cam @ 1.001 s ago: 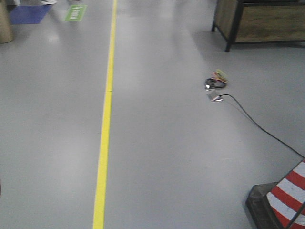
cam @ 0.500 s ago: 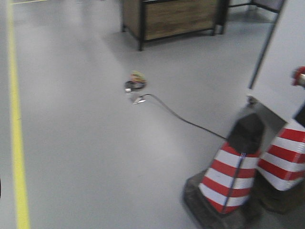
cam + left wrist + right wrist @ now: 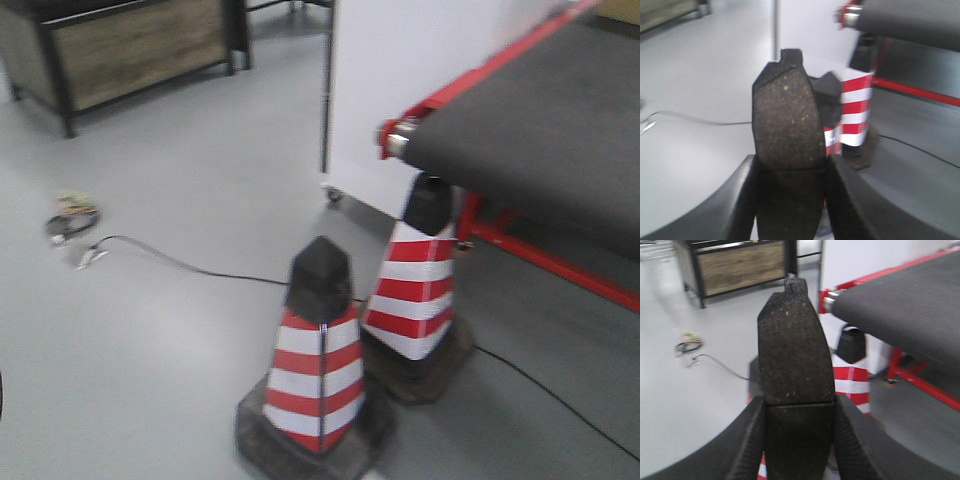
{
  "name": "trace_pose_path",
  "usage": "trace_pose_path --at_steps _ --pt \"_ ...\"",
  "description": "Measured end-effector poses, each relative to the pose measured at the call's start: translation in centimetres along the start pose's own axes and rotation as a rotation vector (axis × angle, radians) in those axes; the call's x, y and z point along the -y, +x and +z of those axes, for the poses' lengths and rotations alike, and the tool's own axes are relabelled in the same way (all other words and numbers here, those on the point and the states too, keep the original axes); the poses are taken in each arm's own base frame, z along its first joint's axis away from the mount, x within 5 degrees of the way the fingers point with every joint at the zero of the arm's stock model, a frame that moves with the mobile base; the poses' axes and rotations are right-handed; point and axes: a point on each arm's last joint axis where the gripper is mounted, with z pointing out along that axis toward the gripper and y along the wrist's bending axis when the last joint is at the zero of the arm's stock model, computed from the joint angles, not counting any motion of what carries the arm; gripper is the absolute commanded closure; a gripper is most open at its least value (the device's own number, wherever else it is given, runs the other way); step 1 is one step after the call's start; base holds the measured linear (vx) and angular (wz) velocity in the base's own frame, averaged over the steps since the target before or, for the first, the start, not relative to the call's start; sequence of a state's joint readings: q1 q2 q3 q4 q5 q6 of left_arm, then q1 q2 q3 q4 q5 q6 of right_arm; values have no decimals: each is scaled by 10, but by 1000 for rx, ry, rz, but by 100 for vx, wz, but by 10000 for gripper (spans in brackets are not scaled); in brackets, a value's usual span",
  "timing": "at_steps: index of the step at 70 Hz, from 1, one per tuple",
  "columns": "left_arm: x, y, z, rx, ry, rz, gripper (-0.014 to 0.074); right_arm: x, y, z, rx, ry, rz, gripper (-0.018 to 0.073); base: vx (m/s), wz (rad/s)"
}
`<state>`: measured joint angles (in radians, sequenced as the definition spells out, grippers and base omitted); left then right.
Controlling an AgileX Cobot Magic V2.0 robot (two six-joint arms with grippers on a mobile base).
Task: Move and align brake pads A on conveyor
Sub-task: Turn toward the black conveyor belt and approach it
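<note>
My left gripper (image 3: 792,172) is shut on a dark grey brake pad (image 3: 786,117) that stands upright between the jaws, its centre groove level with the fingertips. My right gripper (image 3: 800,407) is shut on a second brake pad (image 3: 795,350), held the same way. The conveyor (image 3: 545,130), a dark textured belt with red edge strips, is ahead at the upper right; it also shows in the right wrist view (image 3: 905,300) and in the left wrist view (image 3: 920,20). No pads show on the belt. Neither gripper shows in the front view.
Two red-and-white cones (image 3: 320,350) (image 3: 415,285) stand on the grey floor in front of the conveyor's roller end (image 3: 395,140). A black cable (image 3: 190,265) runs across the floor from a small coil (image 3: 72,218). A wooden cabinet (image 3: 120,45) and a white panel (image 3: 420,60) stand behind.
The front view has swung right: the yellow floor line has gone out of view, the cones have moved towards the centre, and the conveyor has come into view at the upper right.
</note>
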<state>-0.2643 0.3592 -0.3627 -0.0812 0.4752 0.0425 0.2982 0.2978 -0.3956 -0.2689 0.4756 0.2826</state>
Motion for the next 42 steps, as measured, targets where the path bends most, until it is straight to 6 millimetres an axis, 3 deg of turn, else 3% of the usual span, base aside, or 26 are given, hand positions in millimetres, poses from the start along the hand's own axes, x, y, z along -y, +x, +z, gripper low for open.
trace_pose_path --at_steps 42 --pt "0 0 0 0 0 0 603 0 0 0 -1 0 0 557 13 -77"
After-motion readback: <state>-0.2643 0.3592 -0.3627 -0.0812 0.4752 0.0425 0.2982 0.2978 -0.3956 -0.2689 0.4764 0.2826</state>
